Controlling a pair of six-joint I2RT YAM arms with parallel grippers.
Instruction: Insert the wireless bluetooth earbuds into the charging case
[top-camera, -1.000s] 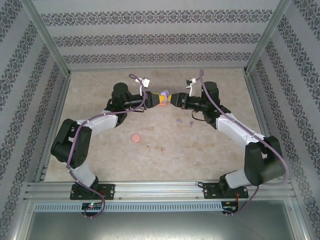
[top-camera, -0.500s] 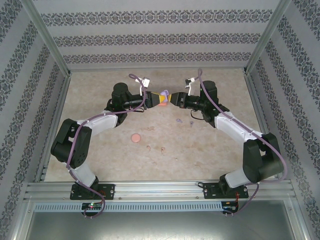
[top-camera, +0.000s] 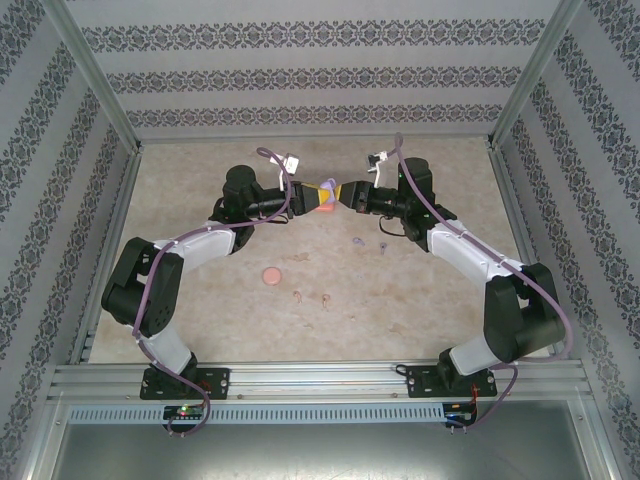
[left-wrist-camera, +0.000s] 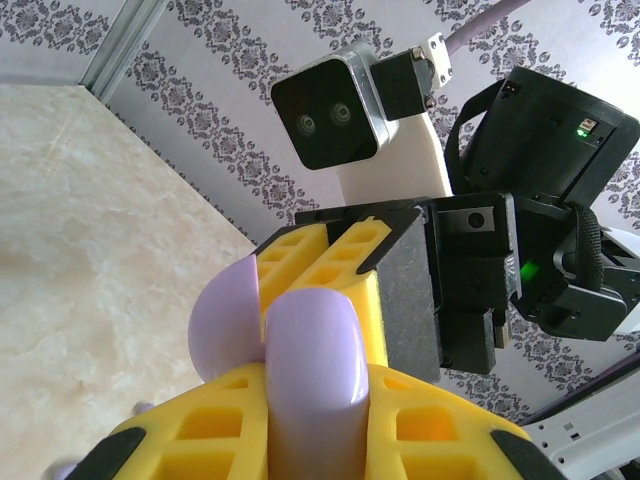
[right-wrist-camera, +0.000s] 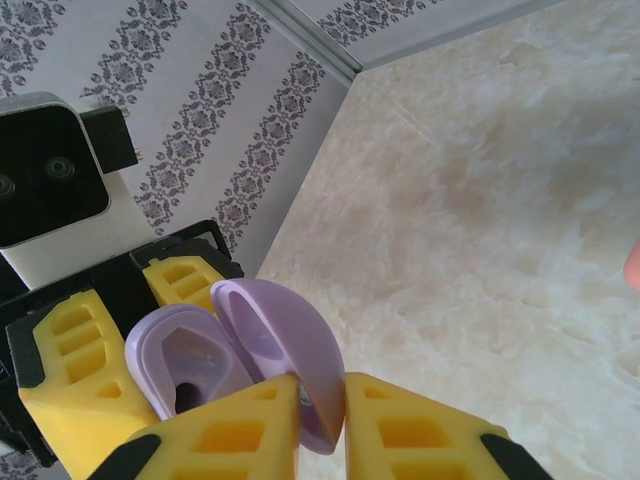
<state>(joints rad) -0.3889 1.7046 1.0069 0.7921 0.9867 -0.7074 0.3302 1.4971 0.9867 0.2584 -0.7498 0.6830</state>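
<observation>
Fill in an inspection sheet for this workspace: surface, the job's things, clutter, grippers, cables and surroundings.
Surface: pale marbled table.
Job's things: purple charging case held up between the two arms, its lid open; purple earbuds and pink earbuds lie loose on the table; round coral case lies shut, nearer the left arm.
Clutter: a coral object on the table beneath the grippers.
Grippers: left gripper fingers clamp the case's base; right gripper fingers pinch the lid's edge.
Cables: purple cables run along both arms, away from the earbuds.
Surroundings: patterned walls on three sides; metal frame rail at the near edge.
</observation>
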